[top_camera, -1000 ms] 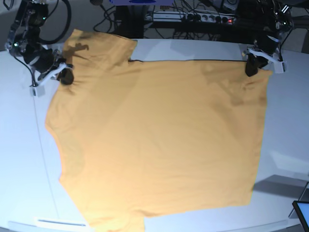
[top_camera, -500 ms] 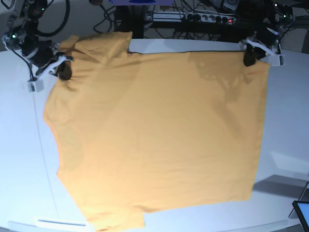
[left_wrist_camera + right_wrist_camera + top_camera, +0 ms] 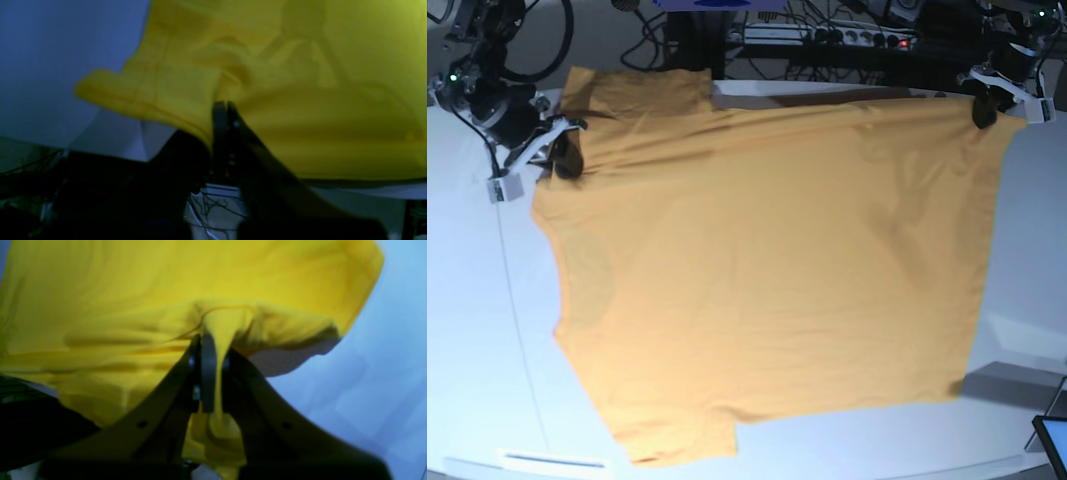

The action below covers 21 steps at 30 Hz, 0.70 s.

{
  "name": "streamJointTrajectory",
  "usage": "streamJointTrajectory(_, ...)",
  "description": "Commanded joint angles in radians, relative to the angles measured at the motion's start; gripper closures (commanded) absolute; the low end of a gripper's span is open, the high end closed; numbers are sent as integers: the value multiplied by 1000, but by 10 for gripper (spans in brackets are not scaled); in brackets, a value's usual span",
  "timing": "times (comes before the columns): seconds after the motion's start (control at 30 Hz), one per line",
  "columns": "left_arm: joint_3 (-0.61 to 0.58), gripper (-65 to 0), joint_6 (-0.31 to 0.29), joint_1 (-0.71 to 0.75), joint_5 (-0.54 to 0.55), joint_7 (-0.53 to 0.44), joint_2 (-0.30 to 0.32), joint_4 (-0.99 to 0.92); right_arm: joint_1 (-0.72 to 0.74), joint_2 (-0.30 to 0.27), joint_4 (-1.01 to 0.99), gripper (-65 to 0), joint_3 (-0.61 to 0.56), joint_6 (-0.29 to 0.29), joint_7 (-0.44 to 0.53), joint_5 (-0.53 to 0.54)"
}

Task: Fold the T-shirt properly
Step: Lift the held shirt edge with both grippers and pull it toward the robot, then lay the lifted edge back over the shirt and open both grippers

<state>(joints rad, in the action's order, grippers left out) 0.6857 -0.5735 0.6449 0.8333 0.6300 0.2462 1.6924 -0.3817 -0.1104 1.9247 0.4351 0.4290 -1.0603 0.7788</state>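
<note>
Both grippers pinch the T-shirt (image 3: pixel 767 270) along its far edge. At the frame's upper left, the right gripper (image 3: pixel 565 160) is clamped tight on a shoulder fold; at the upper right, the left gripper (image 3: pixel 983 108) is clamped tight on the opposite corner. Orange-yellow cloth spreads between and below them across the white table (image 3: pixel 472 330), toward the frame's bottom edge.

Left gripper (image 3: pixel 224 107): dark, thin flat fingers showing small screw holes along inner edge. Right gripper (image 3: pixel 211 340): black curved fingers, round screw holes dotting each one. In base view, black arm bodies carrying white brackets, dark cables looping behind.
</note>
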Motion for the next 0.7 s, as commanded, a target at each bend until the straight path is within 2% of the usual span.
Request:
streamJointTrajectory(0.0, 18, 0, 17, 3, 1, -28, 22, 31, 11, -16, 19, 0, 9, -6, 22, -8)
streamJointTrajectory(0.13, 19, 0, 17, -23, -4, -17, 23, 81, 62, -16, 20, 0, 9, -6, -30, -8)
streamJointTrajectory(0.2, 24, 0, 17, -58, -2, 55, 23, 94, 88, -16, 22, 0, 9, -6, -53, -8)
streamJointTrajectory(0.37, 122, 0, 17, -162, -4, 195, 17, 108, 138, -18, 22, 0, 8, -6, -85, -8)
streamJointTrajectory(0.57, 180, 0, 17, -273, -7, 291, 28, 107, 209, -19, 19, 0, 8, -6, -130, -11)
streamJointTrajectory(0.67, 171, 0, 17, -322, -53, 313, 38, 105, 241, -19, 12, 0, 6, -6, -142, -14)
